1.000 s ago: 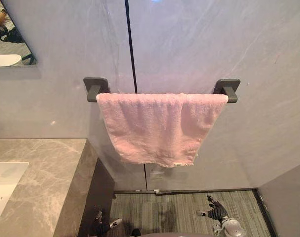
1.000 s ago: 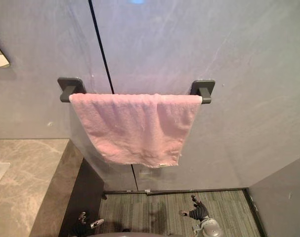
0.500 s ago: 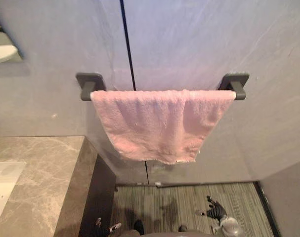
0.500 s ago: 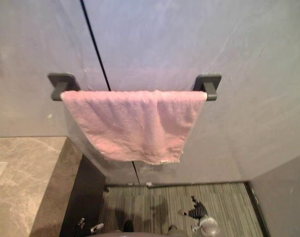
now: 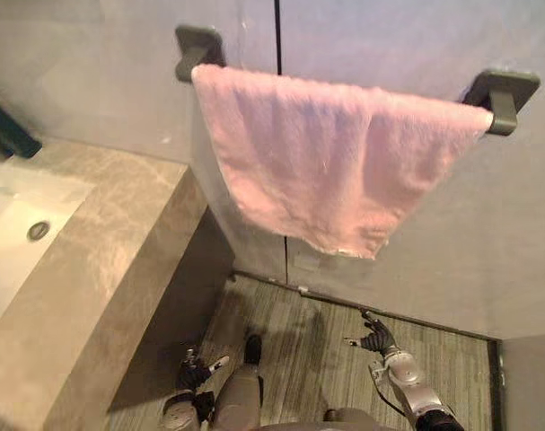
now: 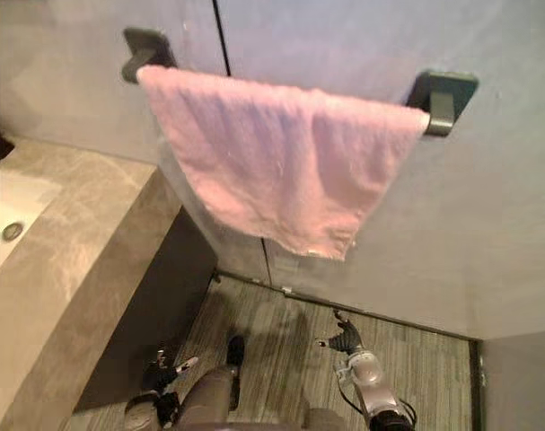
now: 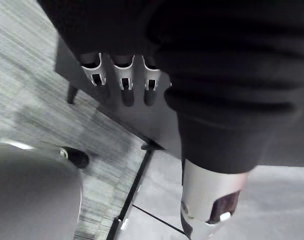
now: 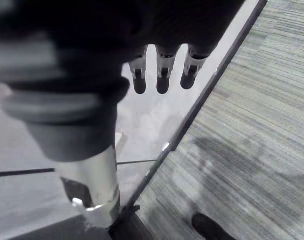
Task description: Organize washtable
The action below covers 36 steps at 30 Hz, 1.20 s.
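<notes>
A pink towel (image 5: 321,157) hangs spread over a dark wall rail (image 5: 504,88), its lower edge slanting down to the right. To its left runs the marble washtable (image 5: 119,269) with a white sink (image 5: 16,220) and a dark tap (image 5: 7,135). Both hands hang low above the striped floor, far below the towel. My left hand (image 5: 193,372) is beside the washtable's dark side panel, its fingers (image 7: 122,75) relaxed and holding nothing. Below the towel's right end, my right hand (image 5: 377,338) is open, its fingers (image 8: 162,72) straight and empty.
A grey stone wall (image 5: 389,36) with a dark vertical seam backs the rail. The dark side panel (image 5: 178,296) of the washtable drops to the striped floor (image 5: 308,341). A grey wall (image 6: 519,377) closes the right side.
The whole picture has shifted: the camera has turned left and tilted, so more of the sink and the tap show. The towel stays on its rail and both hands stay low.
</notes>
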{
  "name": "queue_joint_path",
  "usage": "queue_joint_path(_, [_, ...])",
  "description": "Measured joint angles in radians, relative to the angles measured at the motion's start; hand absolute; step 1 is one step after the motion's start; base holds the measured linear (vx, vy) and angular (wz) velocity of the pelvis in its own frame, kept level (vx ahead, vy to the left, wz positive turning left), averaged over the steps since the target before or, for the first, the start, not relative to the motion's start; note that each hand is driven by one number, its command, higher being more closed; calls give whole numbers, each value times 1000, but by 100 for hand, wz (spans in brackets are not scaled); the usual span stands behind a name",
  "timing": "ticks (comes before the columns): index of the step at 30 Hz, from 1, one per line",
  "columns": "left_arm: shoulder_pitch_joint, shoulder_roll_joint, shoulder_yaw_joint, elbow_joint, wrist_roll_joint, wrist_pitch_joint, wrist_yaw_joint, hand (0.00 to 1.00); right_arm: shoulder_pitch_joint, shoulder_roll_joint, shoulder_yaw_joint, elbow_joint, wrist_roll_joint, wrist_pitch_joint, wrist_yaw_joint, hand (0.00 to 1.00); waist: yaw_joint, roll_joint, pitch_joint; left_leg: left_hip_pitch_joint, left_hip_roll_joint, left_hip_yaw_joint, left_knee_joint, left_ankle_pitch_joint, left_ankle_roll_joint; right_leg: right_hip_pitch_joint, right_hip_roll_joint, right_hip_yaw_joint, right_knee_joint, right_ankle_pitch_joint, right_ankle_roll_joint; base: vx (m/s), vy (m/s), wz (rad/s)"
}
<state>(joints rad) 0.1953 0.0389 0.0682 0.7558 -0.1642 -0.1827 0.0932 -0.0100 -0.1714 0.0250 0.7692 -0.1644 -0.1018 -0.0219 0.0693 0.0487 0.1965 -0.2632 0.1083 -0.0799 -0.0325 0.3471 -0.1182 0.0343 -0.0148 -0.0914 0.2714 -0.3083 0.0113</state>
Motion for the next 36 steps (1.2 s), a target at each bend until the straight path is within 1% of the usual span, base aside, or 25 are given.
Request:
queue_joint_path(1, [0, 0, -1, 0, -3, 0, -1, 0, 2, 0, -7, -1, 1, 0, -1, 0, -2, -12, 4, -1, -6, 10, -11, 11, -11, -7, -7, -29, -6, 7, -14, -327, -158, 87])
queue_joint_path(2, [-5, -5, 5, -13, -13, 2, -1, 0, 4, 10, -43, -1, 6, 2, -4, 0, 2, -25, 11, -19, -21, 66, 122, -97, 2, -25, -27, -72, -1, 23, -41, -296, -118, 73])
queue_joint_path(3, [-1, 2, 6, -24, -17, 0, -1, 0, 4, 9, -69, -7, 8, 3, -11, 0, 0, -46, 19, -30, -52, 118, 285, -231, 43, -38, -60, -95, 7, 32, -44, -269, -133, 69])
queue_joint_path(4, [-1, 5, 5, -24, -17, 0, -1, 0, 4, 6, -74, -10, 8, 3, -18, 0, -3, -48, 20, -25, -59, 142, 356, -285, 46, -41, -69, -103, 5, 40, -46, -262, -89, 55])
queue_joint_path(5, [-1, 5, 5, -24, -17, 1, -1, 0, 7, -5, -89, -15, 10, 3, -23, 0, -7, -46, 18, 13, -50, 183, 457, -379, 45, -48, -79, -119, -7, 62, -46, -238, -26, 43])
queue_joint_path(6, [1, 0, 4, -22, -17, 1, -4, 0, 14, -13, -98, -22, 17, 3, -24, 0, -12, -27, 6, 78, -29, 214, 495, -458, 36, -50, -80, -139, -14, 79, -43, -201, 4, 41])
queue_joint_path(7, [0, -1, 4, -18, -17, 2, -4, 0, 17, -14, -107, -22, 18, 4, -24, 0, -18, -18, 0, 109, -18, 228, 491, -478, 29, -52, -81, -150, -14, 83, -42, -142, 57, 69])
queue_joint_path(8, [-1, -1, 4, -16, -16, 2, -4, 0, 19, -15, -130, -20, 21, 10, -26, 0, -46, -3, -9, 187, 0, 251, 417, -494, 20, -52, -89, -191, -9, 87, -37, -122, 85, 84])
queue_joint_path(9, [-7, -2, 2, -16, -16, 2, -4, 0, 19, -15, -145, -20, 27, 14, -29, 0, -64, 7, -16, 228, 5, 255, 342, -492, 18, -52, -91, -218, -8, 92, -30, -178, 138, 114])
queue_joint_path(10, [-19, -3, -3, -15, -14, 2, -4, 0, 17, -14, -176, -20, 29, 19, -39, 0, -82, 32, -33, 280, 2, 243, 209, -472, 0, -52, -86, -254, -20, 103, -17, -197, 174, 104])
queue_joint_path(11, [-27, 5, -19, -15, 0, 3, -3, 0, 19, -9, -189, -17, 36, 21, -42, 0, -87, 43, -40, 319, 2, 239, 99, -455, 17, -40, -73, -281, -51, 124, -6, -132, 135, 79])
queue_joint_path(13, [-27, 20, -30, -9, 20, 6, -3, 0, 20, 15, -190, -4, 37, 24, -40, 0, -78, 17, -49, 334, -11, 220, 52, -411, 20, -15, -74, -297, -100, 169, 2, -128, 106, 38])
queue_joint_path(14, [-18, 26, -29, -8, 20, 9, -3, 0, 19, 31, -190, 2, 37, 25, -41, 0, -77, 0, -58, 338, -21, 217, 50, -406, 28, 1, -78, -298, -125, 182, 6, -146, 106, 17])
queue_joint_path(16, [2, 25, -30, 9, 21, 12, -4, 0, 19, 44, -186, 2, 37, 24, -41, 0, -78, -6, -67, 347, -34, 217, 50, -396, 41, 23, -84, -294, -155, 208, 18, -130, 85, 1])
queue_joint_path(19, [11, 24, -34, 30, 26, 18, -5, 0, 19, 44, -186, 12, 36, 25, -41, 0, -81, 4, -73, 349, -46, 217, 42, -378, 55, 30, -91, -291, -174, 234, 24, -149, 71, 1])
queue_joint_path(23, [24, 25, -34, 62, 43, 21, -6, 0, 21, 48, -171, 48, 36, 37, -41, 0, -81, 4, -73, 383, -58, 202, -11, -328, 67, 54, -93, -299, -199, 266, 25, -153, 23, 6])
queue_joint_path(25, [32, 25, -34, 63, 51, 22, -7, 0, 24, 49, -172, 49, 36, 37, -41, 0, -81, 2, -74, 388, -60, 186, -24, -318, 70, 63, -93, -319, -207, 273, 24, -118, -6, 20])
queue_joint_path(28, [32, 25, -33, 70, 51, 22, -7, 0, 42, 49, -171, 51, 36, 38, -41, 0, -78, -13, -77, 357, -74, 126, -25, -302, 67, 69, -99, -379, -218, 268, 31, -160, -4, 60])
queue_joint_path(29, [32, 25, -30, 72, 51, 22, -7, 0, 43, 49, -171, 51, 36, 38, -42, 0, -76, -15, -78, 319, -79, 98, -6, -300, 67, 66, -103, -416, -222, 267, 31, -108, 3, 92])
queue_joint_path(31, [27, 25, -26, 66, 47, 21, -6, 0, 43, 45, -174, 55, 39, 37, -46, 0, -59, -13, -68, 245, -87, 57, 46, -297, 69, 55, -113, -489, -213, 268, 32, -117, 4, 110])
queue_joint_path(32, [29, 25, -23, 49, 46, 21, -5, 0, 36, 41, -179, 75, 48, 38, -52, 0, -52, -13, -66, 198, -79, 87, 65, -312, 92, 41, -129, -548, -200, 274, 32, -113, 14, 112])
queue_joint_path(33, [29, 24, -21, 45, 45, 21, -5, 0, 35, 41, -184, 80, 57, 38, -56, 0, -51, -12, -67, 177, -68, 122, 74, -321, 104, 38, -136, -575, -199, 283, 25, -88, 43, 141])
queue_joint_path(34, [30, 19, -21, 37, 39, 21, -5, 0, 29, 33, -189, 85, 64, 37, -67, 0, -49, -23, -57, 154, -37, 209, 103, -325, 110, 29, -163, -627, -188, 290, 19, -11, 82, 129])
queue_joint_path(35, [28, 16, -19, 27, 21, 21, -6, 0, 11, 19, -193, 90, 68, 39, -71, 0, -45, -14, -48, 141, -11, 285, 153, -325, 110, 30, -198, -666, -154, 287, 18, 9, 101, 116])
queue_joint_path(36, [34, 15, -18, 26, 18, 21, -6, 0, 4, 12, -193, 90, 70, 39, -71, 0, -47, -19, -45, 141, 2, 313, 177, -325, 110, 30, -221, -681, -134, 284, 22, 15, 165, 111])
